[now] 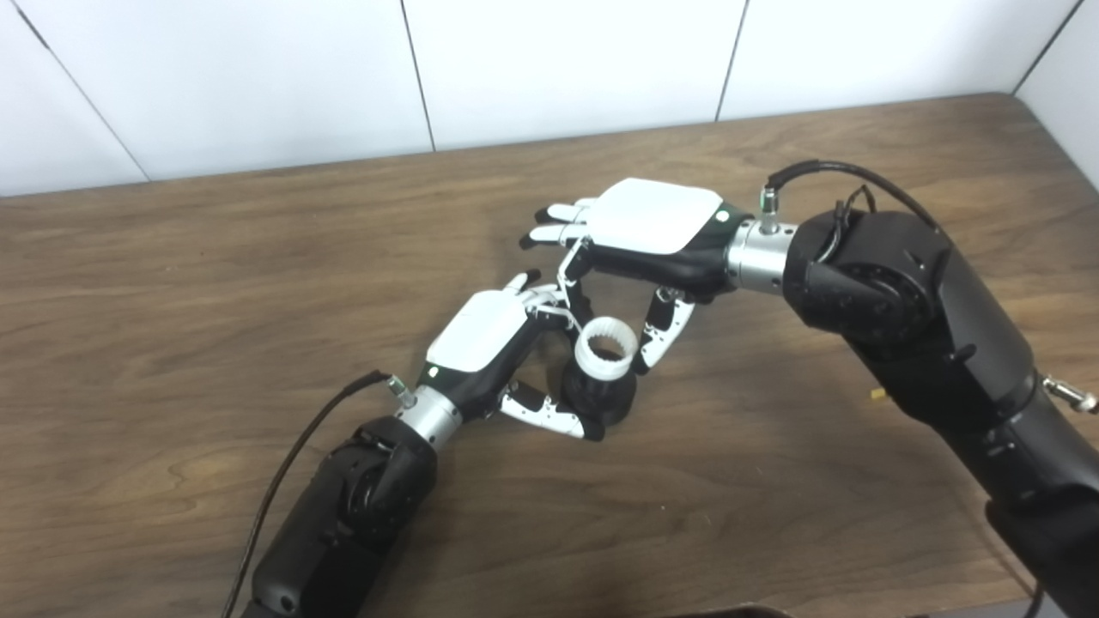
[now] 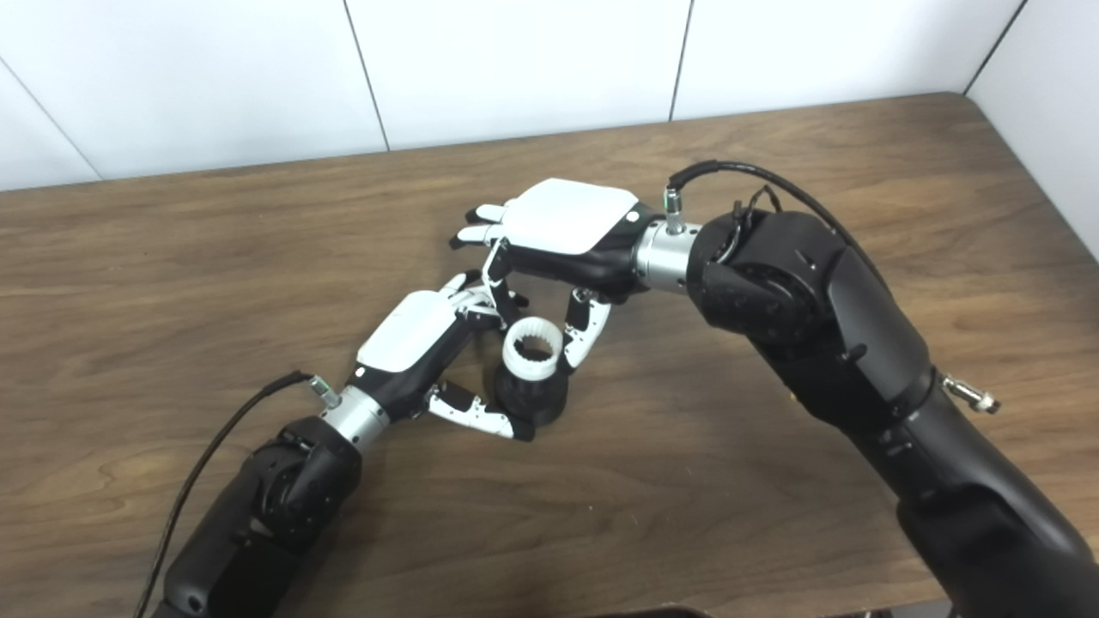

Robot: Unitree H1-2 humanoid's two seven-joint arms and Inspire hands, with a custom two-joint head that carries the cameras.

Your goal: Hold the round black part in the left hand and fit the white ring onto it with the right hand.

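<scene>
The round black part [image 1: 601, 396] stands on the wooden table [image 1: 172, 283] near the middle. My left hand [image 1: 489, 343] is shut on it, thumb at its front and fingers behind. The white ring [image 1: 605, 348], toothed inside, sits on top of the black part. My right hand [image 1: 652, 232] reaches in from the right above it. Its thumb and a finger pinch the ring from both sides, and its other fingers point away to the left. Both show the same in the right eye view, the ring [image 2: 532, 348] above the black part [image 2: 531, 395].
A white panelled wall [image 1: 549, 69] runs along the table's far edge. A small yellowish speck [image 1: 877, 394] lies on the table by my right forearm. A black cable [image 1: 292, 463] trails from my left wrist.
</scene>
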